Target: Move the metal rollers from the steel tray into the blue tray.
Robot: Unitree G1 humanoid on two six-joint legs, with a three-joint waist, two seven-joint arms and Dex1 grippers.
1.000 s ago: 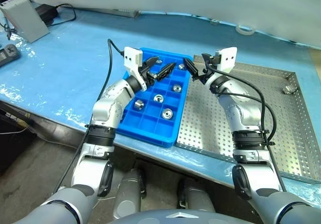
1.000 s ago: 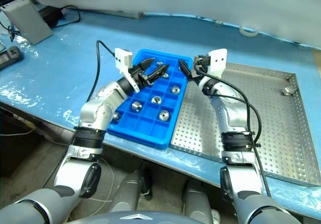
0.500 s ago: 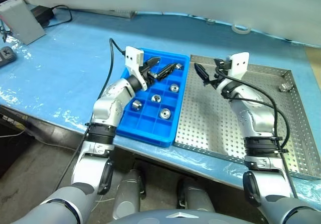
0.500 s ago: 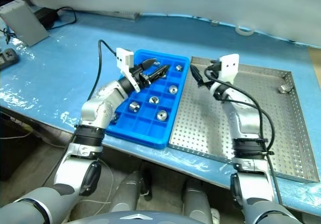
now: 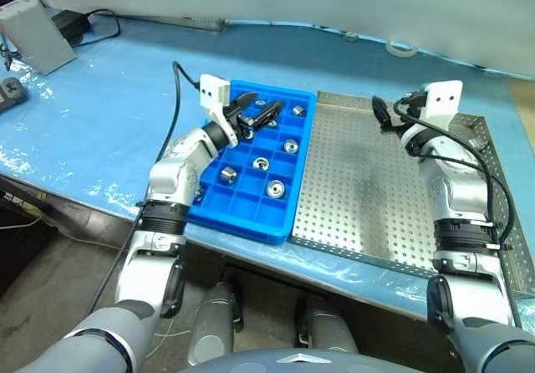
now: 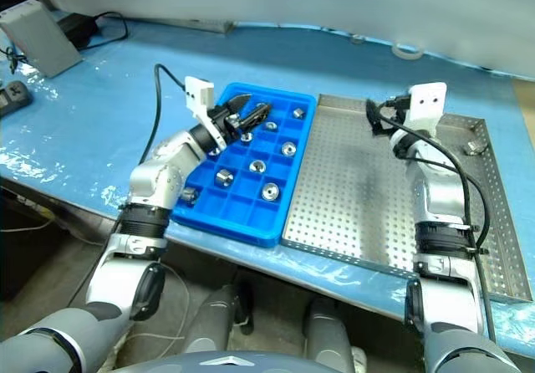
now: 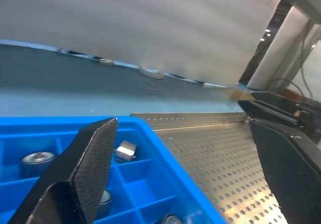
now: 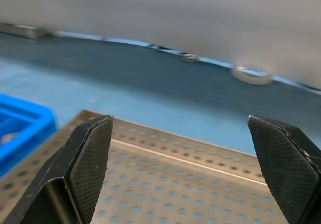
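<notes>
Black, cross-hatched fingers of the left pincer (image 5: 257,115) stand apart and empty over the far end of the blue tray (image 5: 219,213), a glossy plastic grid of square compartments. Several metal rollers (image 5: 275,189), shiny short cylinders with central holes, sit in separate cells. The right pincer (image 6: 378,114) is likewise spread and empty above the far part of the steel tray (image 5: 359,197), perforated sheet metal with a low rim; one roller (image 6: 474,147) lies by its far right edge. Crinkled blue film covers the worktop (image 5: 100,122).
</notes>
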